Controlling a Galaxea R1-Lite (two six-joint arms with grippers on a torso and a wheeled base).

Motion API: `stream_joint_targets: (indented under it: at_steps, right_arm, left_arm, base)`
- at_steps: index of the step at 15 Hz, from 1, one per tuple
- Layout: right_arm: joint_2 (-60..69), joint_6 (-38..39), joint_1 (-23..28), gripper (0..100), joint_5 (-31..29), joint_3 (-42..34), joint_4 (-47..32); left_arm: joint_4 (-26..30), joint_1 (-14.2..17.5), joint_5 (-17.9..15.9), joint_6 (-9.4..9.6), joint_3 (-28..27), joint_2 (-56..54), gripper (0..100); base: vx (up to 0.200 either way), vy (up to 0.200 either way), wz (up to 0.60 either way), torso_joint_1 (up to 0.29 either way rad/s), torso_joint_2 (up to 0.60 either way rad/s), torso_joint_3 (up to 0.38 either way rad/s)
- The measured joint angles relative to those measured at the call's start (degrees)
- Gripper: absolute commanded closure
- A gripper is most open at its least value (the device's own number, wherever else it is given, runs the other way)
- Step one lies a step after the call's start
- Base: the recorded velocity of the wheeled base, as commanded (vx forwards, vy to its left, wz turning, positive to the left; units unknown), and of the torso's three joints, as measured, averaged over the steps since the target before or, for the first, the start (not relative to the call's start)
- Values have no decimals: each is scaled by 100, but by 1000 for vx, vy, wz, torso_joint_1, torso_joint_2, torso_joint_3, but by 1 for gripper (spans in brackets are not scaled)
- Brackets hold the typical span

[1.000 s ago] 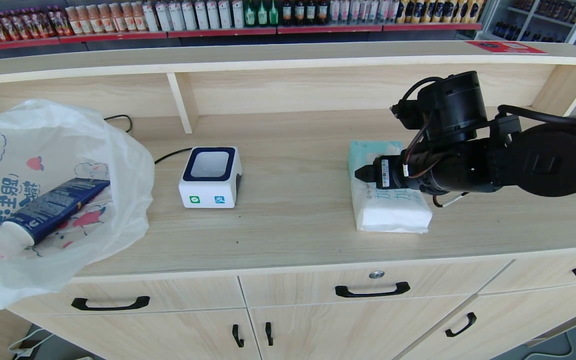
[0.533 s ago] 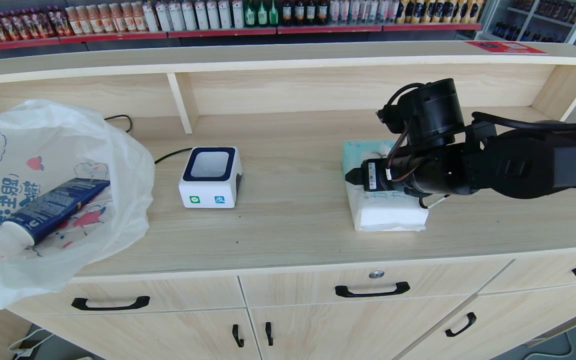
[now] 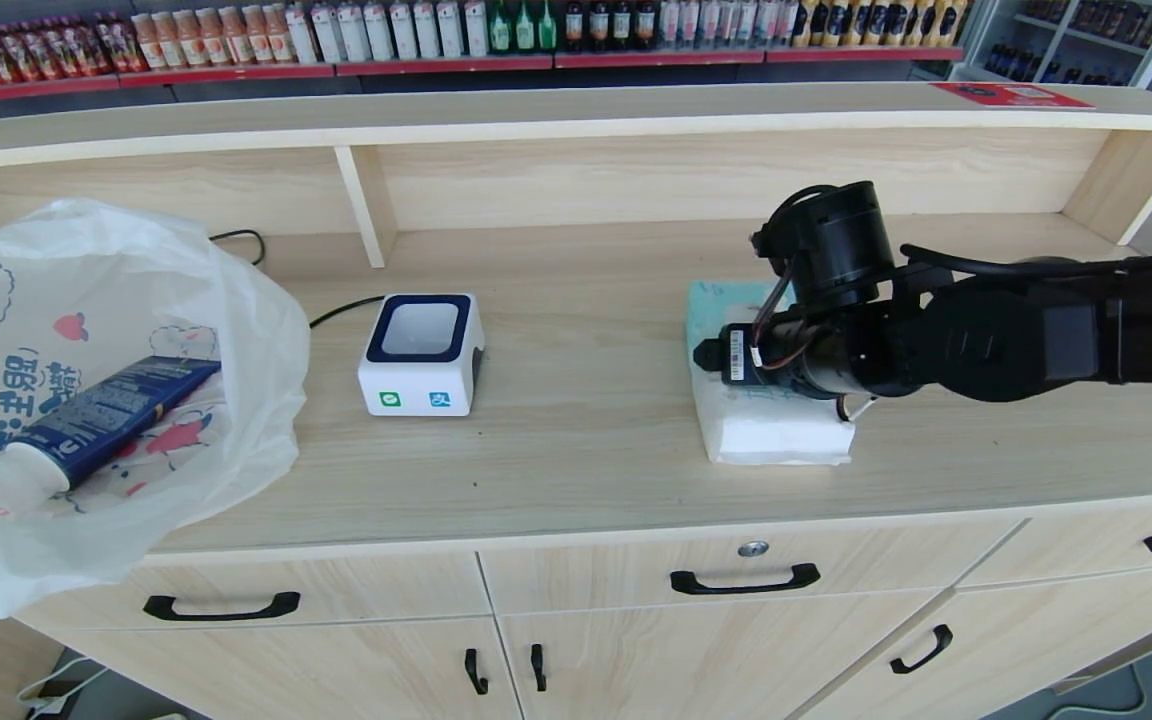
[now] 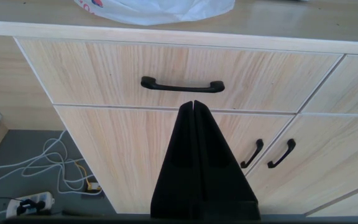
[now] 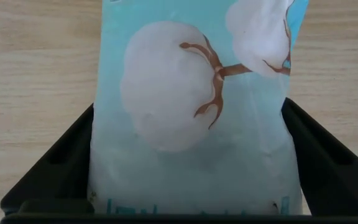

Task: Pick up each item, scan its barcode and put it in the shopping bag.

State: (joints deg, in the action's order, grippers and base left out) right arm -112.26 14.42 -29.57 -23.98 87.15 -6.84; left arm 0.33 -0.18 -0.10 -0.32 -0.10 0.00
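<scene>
right gripper (image 5: 189, 107) spread astride tissue pack (image 3: 776, 436) on counter (image 3: 586, 450); left gripper (image 4: 194, 104) pressed together

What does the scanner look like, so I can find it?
Look at the long wooden counter. Between the shopping bag and the tissue pack sits the scanner. It is the only small white cube, with a dark-framed window on top.

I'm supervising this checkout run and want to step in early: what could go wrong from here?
The soft tissue pack could squash or slip when the right gripper, open astride it, closes. The shopping bag lies slumped, a tube lying in its mouth, so the pack might catch there.
</scene>
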Motion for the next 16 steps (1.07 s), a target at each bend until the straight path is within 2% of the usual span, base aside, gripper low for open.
stream_joint_targets:
  at_steps: [1, 16]
  right_arm:
    - [-9, 2, 4, 100, 0, -9, 0]
    - [101, 0, -40, 100, 20, 458, 2]
  left_arm:
    - [0, 0, 0, -1, 0, 0, 100]
    - [2, 0, 2, -11, 0, 0, 100]
  base:
    - [0, 0, 0, 0, 0, 0]
    - [0, 0, 0, 0, 0, 0]
